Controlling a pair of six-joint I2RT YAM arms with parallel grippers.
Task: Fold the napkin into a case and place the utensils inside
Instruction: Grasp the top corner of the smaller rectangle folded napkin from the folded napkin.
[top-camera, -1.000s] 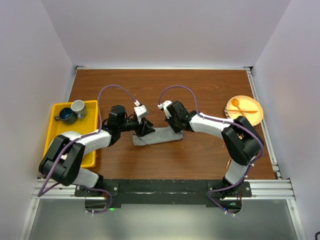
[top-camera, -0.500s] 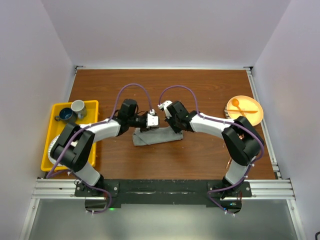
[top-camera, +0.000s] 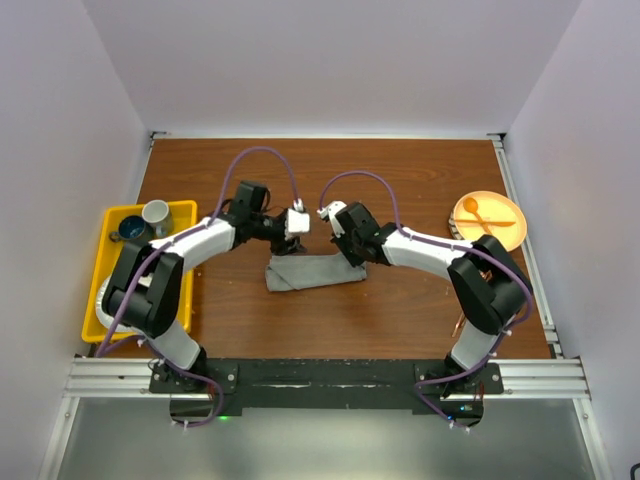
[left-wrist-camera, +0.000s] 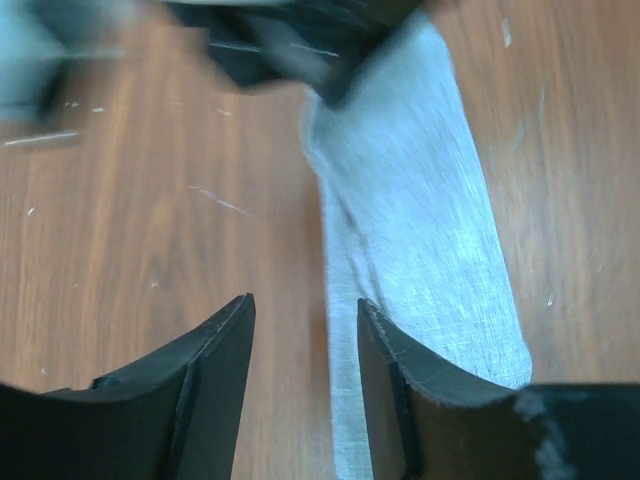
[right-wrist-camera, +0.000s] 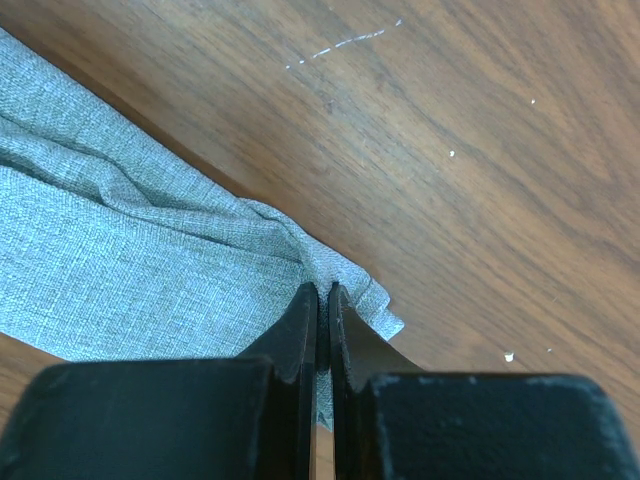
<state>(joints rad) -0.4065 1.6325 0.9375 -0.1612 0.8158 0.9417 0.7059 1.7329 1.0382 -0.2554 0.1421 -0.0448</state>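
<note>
Cloth: thin light-grey woven napkin (top-camera: 315, 271), folded into a narrow, flat, layered strip on the brown wooden table (top-camera: 420, 180). It lies slightly aslant, with its right end a little farther from the arm bases than its left.
Right hand: black two-finger right gripper (right-wrist-camera: 322, 292) at the napkin's right end, its fingers pressed together on a puckered corner of the cloth.
Left hand: black two-finger left gripper (left-wrist-camera: 305, 305) by the napkin's far long edge, toward its left half. Its fingers are spread apart, and only bare wood and the cloth's edge show between them.
Left of napkin: bright yellow plastic tray (top-camera: 183, 215), well apart, holding a grey mug (top-camera: 156, 215) and a dark blue mug (top-camera: 130, 230).
Right of napkin: round orange plate (top-camera: 505, 225), well apart, with an orange spoon (top-camera: 478, 212) lying on it.
</note>
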